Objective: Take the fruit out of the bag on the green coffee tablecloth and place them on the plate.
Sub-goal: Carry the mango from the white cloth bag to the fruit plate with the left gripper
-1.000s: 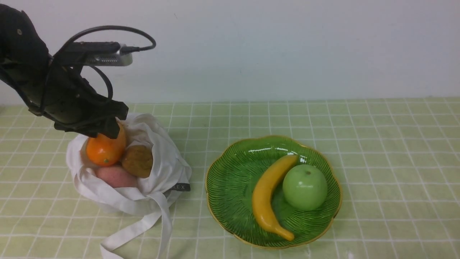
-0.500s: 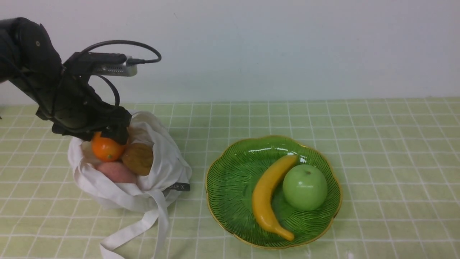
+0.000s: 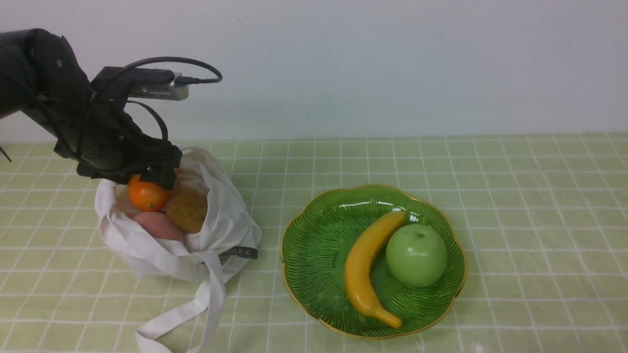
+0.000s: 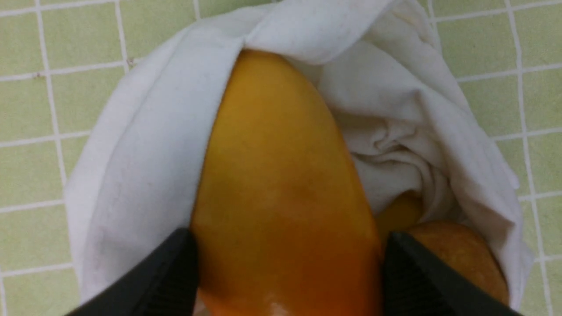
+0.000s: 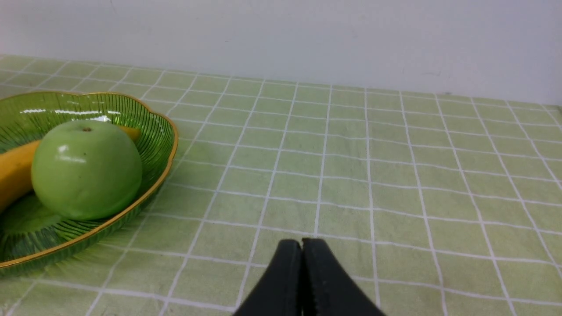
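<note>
inside bag [image 3: 225, 220] mouth, left fingers [image 4: 167, 281] flanking orange fruit [image 4: 281, 175], rim close

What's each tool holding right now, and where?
Left tool flanks the orange fruit; grip cannot be told. Right tool holds nothing.

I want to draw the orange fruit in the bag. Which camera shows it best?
The left wrist view: the orange fruit fills it, up close. The front view shows a good part of it. The right wrist view shows none.
</note>
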### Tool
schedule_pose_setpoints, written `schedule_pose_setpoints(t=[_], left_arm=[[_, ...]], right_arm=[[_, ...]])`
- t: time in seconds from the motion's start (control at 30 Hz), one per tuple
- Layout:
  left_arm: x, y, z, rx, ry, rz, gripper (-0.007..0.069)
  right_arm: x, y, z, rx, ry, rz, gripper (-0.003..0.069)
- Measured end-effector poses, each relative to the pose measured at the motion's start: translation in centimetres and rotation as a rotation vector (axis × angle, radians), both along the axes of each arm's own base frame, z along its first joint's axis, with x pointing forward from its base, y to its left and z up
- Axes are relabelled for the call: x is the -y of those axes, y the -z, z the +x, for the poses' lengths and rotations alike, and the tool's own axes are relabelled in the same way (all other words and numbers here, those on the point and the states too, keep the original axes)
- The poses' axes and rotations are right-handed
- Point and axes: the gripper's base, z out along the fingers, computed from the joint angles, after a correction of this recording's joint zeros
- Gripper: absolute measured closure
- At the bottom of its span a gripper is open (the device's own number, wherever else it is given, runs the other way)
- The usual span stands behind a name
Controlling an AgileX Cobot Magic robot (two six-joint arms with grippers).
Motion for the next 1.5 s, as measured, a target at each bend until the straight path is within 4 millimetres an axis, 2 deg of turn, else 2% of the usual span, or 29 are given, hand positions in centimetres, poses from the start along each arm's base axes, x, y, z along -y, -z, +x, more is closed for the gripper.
schedule_pose_setpoints(t=[0.17, 0.3, 0.5, 0.57, 0.7, 0.87, 1.03, 1.07, 1.17, 1.2, 1.3, 1.43, 1.5], left_arm=[[0.0, -0.1, -0.2, -0.013, 0.001, -0.003, 0.0143], [0.3, -1.1, -1.0, -0.014, 0.005, -0.036, 0.0143], [1.0, -5.3, -3.2, 0.082, 0.051, -0.125, 0.0146], [1.3, -5.9, -3.6, 0.094, 0.052, -0.153, 0.0146], [3.4, -6.9, -4.7, 0.088, 0.147, -0.22, 0.0146], [8.5, -7.0, -6.1, 0.071, 0.32, -0.261, 0.0146], [13.3, -5.7, -7.1, 0.019, 0.461, -0.265, 0.0146], [14.5, -5.0, -7.3, 0.003, 0.491, -0.263, 0.0146], [16.1, -3.5, -6.9, -0.016, 0.514, -0.257, 0.0146], [17.0, -2.2, -6.5, -0.028, 0.519, -0.252, 0.0147], [17.6, -0.7, -5.8, -0.039, 0.514, -0.245, 0.0147], [18.4, 3.1, -4.1, -0.066, 0.482, -0.225, 0.0149], [18.6, 4.0, -3.8, -0.075, 0.475, -0.22, 0.0149]], right_arm=[[0.0, 0.0, 0.0, 0.0, 0.0, 0.0, 0.0671], [0.0, 0.0, 0.0, 0.0, 0.0, 0.0, 0.0671], [0.0, 0.0, 0.0, 0.0, 0.0, 0.002, 0.0671], [0.0, 0.0, 0.0, 0.0, 0.0, 0.002, 0.0671], [0.0, 0.0, 0.0, 0.0, 0.0, 0.002, 0.0671], [0.0, 0.0, 0.0, 0.0, 0.0, 0.002, 0.0671], [0.0, 0.0, 0.0, 0.0, 0.001, 0.003, 0.0671], [0.0, 0.0, 0.0, 0.0, 0.001, 0.003, 0.0671], [0.0, 0.0, 0.0, 0.0, 0.001, 0.003, 0.0671], [0.0, 0.0, 0.0, 0.0, 0.001, 0.003, 0.0671], [0.0, 0.0, 0.0, 0.0, 0.001, 0.003, 0.0671], [0.0, 0.0, 0.0, 0.0, 0.001, 0.003, 0.0671], [0.0, 0.0, 0.0, 0.0, 0.0, 0.001, 0.0671]])
